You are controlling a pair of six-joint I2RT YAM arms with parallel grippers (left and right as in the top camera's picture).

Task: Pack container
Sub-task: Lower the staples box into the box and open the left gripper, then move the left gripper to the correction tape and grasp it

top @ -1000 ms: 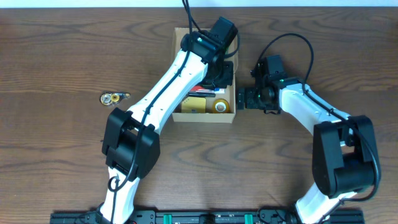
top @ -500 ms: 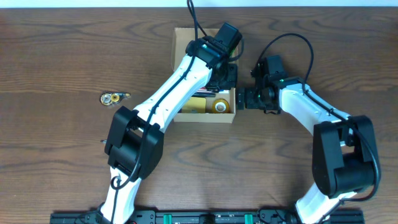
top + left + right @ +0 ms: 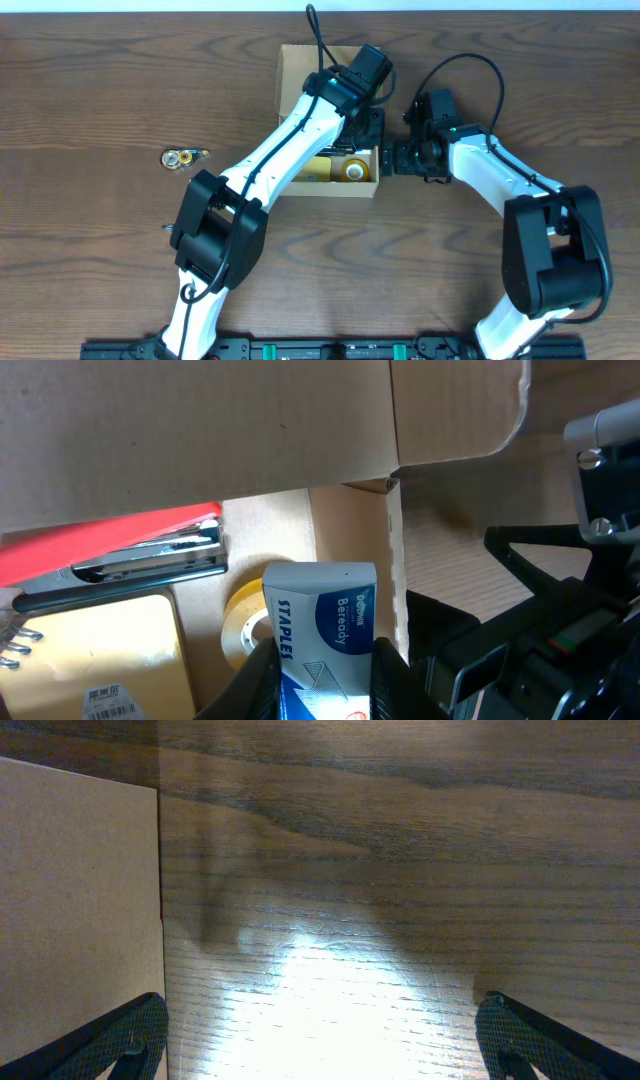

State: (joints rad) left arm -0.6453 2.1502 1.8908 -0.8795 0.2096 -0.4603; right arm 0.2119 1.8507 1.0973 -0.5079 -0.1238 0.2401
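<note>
At the far left of the table (image 3: 100, 90) lies a small yellow-and-grey roller gadget (image 3: 185, 157), well apart from everything else. Near the middle stands the container (image 3: 295, 65) with its flap open. Inside it are a red stapler (image 3: 120, 545), a yellow spiral notepad (image 3: 100, 650) and a roll of tape (image 3: 243, 622). The left gripper (image 3: 320, 675) hangs over the box's right end, clenched on a blue-and-white box of staples (image 3: 325, 610). Just right of the container wall sits the right gripper (image 3: 390, 158) - fingers spread wide, holding nothing, low over bare wood.
</note>
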